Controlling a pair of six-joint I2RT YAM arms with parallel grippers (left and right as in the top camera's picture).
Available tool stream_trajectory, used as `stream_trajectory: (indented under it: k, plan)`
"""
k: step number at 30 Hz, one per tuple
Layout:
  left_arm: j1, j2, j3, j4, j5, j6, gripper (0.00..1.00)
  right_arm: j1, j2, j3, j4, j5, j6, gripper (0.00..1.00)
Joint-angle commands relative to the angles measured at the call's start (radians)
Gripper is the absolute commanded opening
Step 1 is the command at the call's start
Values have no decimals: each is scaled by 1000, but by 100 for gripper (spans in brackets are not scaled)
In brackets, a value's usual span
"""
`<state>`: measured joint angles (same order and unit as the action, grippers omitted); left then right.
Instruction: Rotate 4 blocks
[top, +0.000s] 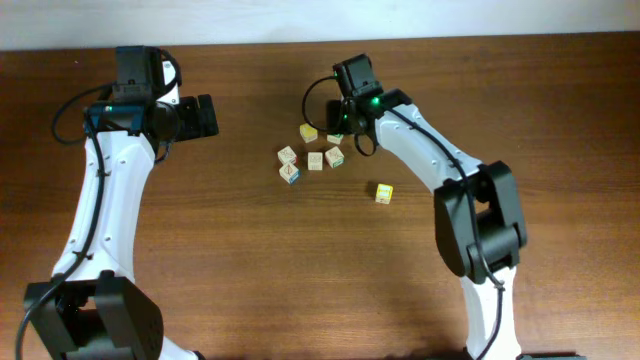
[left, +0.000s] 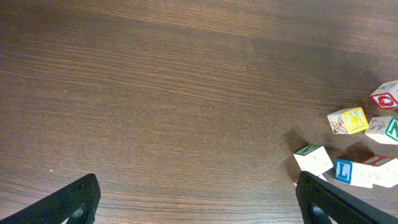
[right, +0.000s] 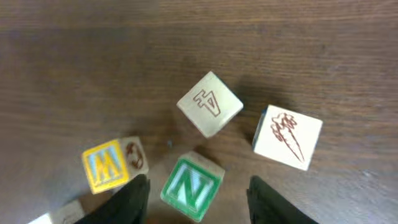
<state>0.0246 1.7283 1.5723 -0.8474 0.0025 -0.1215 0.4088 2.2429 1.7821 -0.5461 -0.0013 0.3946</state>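
The right claw (right: 198, 183) hangs low over the block cluster near the middle of the counter (top: 200, 250). Its jaws are spread, one on each side of the green "N" block (right: 189, 186), with a sliver of gap on both sides, so nothing is pinched. From the "N" block, the yellow "M" block (right: 109, 165) sits at 9 o'clock, a pale "4" cube (right: 209, 102) at 12 and a pale cube with a red scribble (right: 288, 140) at 2. The blue-edged block (top: 290, 174) lies at the cluster's 8 o'clock edge. The left claw (top: 205, 115) waits well apart at 9 o'clock, jaws wide and empty.

The blocks sit at mixed angles, so how many are already turned cannot be told. The "N" block looks like the one in hand.
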Motion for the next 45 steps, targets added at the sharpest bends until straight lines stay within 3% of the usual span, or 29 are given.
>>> stream_trajectory:
  k: [1, 5, 8, 11, 19, 21, 25, 28, 32, 33, 35, 38, 42, 45]
  plan:
    - [-4, 7, 11, 0, -6, -9, 99, 13, 58, 6, 13, 13, 84, 51]
    - [-4, 7, 11, 0, -6, -9, 99, 29, 104, 6, 51, 13, 90, 51]
    - [-4, 7, 11, 0, -6, -9, 99, 29, 103, 6, 37, 13, 90, 35]
    - [-4, 7, 11, 0, -6, -9, 99, 29, 67, 14, 2, 14, 23, 27]
    - [-4, 7, 11, 0, -6, -9, 99, 32, -223, 146, -520, -49, 16, 22]
    - [-4, 7, 11, 0, -6, -9, 99, 66, -193, 73, -617, -18, 143, 16]
    - [-4, 7, 11, 0, -6, -9, 99, 87, -171, -212, -446, 13, 345, 17]
    - [-4, 7, 11, 0, -6, -9, 99, 76, -171, -323, -331, 13, 367, 23]
    - [-4, 7, 11, 0, -6, -9, 99, 47, -170, -325, -294, 33, 366, 23]
    - [-4, 7, 11, 0, -6, -9, 99, 49, -170, -325, -296, 32, 366, 34]
    - [-4, 7, 11, 0, -6, -9, 99, 49, -170, -324, -301, 32, 365, 40]
    - [-4, 7, 11, 0, -6, -9, 99, 47, -171, -293, -291, -21, 261, 43]
    - [-4, 7, 11, 0, -6, -9, 99, 47, -171, -26, -378, -13, 83, 50]
    - [-4, 7, 11, 0, -6, -9, 99, 49, -158, 5, -256, -10, 27, 54]
